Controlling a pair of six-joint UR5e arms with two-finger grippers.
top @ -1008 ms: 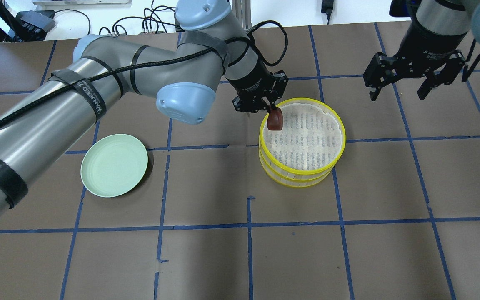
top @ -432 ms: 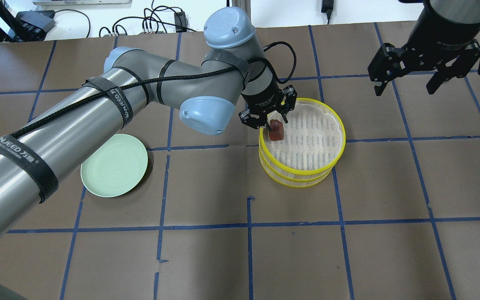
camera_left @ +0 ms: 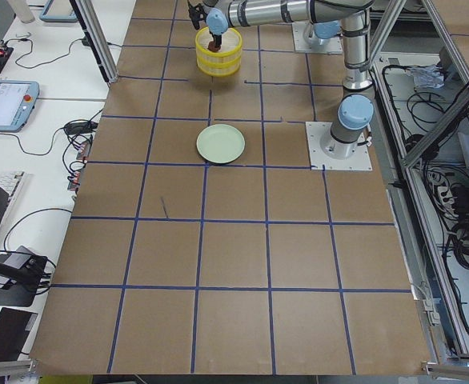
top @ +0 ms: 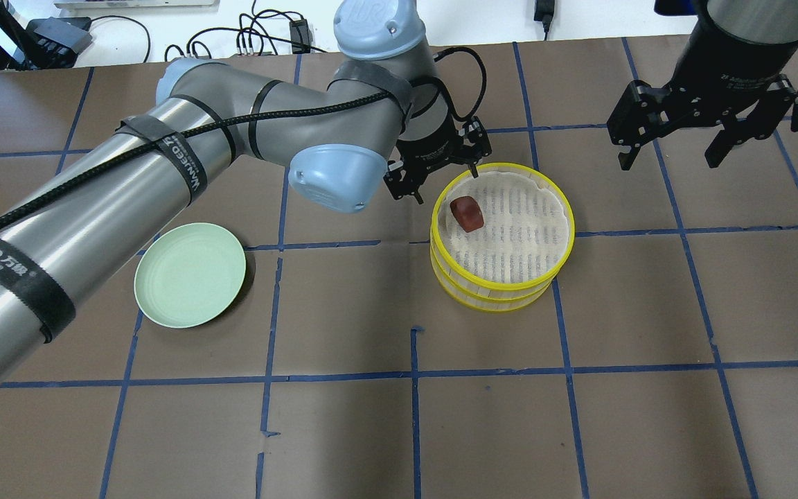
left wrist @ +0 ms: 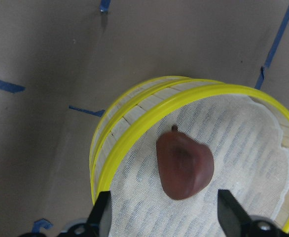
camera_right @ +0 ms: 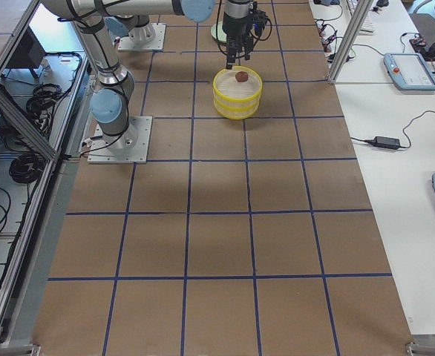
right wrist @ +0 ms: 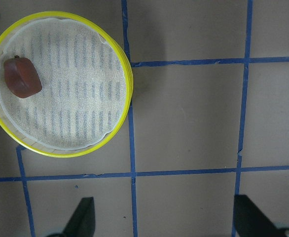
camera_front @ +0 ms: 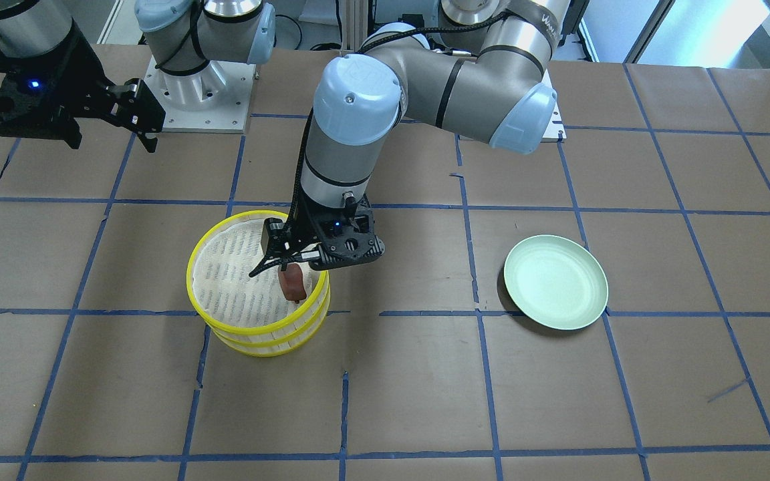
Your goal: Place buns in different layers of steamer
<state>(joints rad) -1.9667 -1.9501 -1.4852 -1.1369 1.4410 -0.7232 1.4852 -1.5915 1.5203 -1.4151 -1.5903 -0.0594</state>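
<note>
The steamer [top: 571, 223] is two stacked yellow-rimmed trays at the table's middle. The reddish-brown bun [top: 467, 213] lies free on the top tray's slotted white floor, near its left rim. It also shows in the left wrist view [left wrist: 184, 165], the right wrist view [right wrist: 22, 78] and the front-facing view [camera_front: 292, 284]. My left gripper [top: 437, 180] is open and empty, just above and behind the bun, over the tray's back-left rim. My right gripper [top: 669, 156] is open and empty, raised at the far right. The white bun is out of view.
A pale green plate [top: 190, 274], with nothing on it, lies on the brown paper to the left of the steamer. My left arm reaches across above the table behind the plate. Blue tape lines grid the table.
My left gripper lowered the reddish-brown bun into the top tray, opened, and drew back from it. The bun now lies free. My right gripper shifted slightly.
</note>
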